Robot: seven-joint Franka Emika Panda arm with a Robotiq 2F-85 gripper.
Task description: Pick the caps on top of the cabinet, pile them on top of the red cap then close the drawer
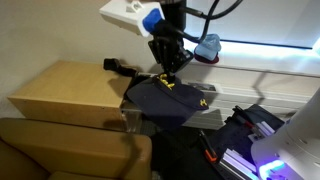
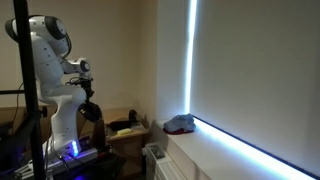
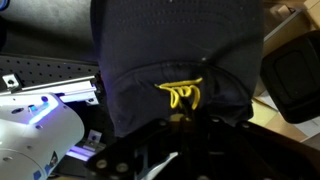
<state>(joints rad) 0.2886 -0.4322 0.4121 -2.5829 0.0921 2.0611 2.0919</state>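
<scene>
My gripper [image 1: 168, 68] is shut on the crown of the dark navy cap [image 1: 165, 98], which hangs beyond the right end of the pale wood cabinet [image 1: 65, 88]. In the wrist view this cap [image 3: 175, 50] fills the upper picture, its yellow stitching just above my gripper [image 3: 185, 122]. The light blue cap [image 1: 207, 47] lies on the white window sill behind my gripper. In an exterior view a dark red edge, apparently the red cap [image 2: 176, 128], shows under it. A black blocky object against pale wood shows at the wrist view's right.
A small black blocky object [image 1: 118, 66] sits at the cabinet's back edge. The brown leather seat [image 1: 70, 150] stands in front of the cabinet. The robot's white base [image 2: 59, 148] and a lit metal frame [image 1: 255, 130] stand to one side.
</scene>
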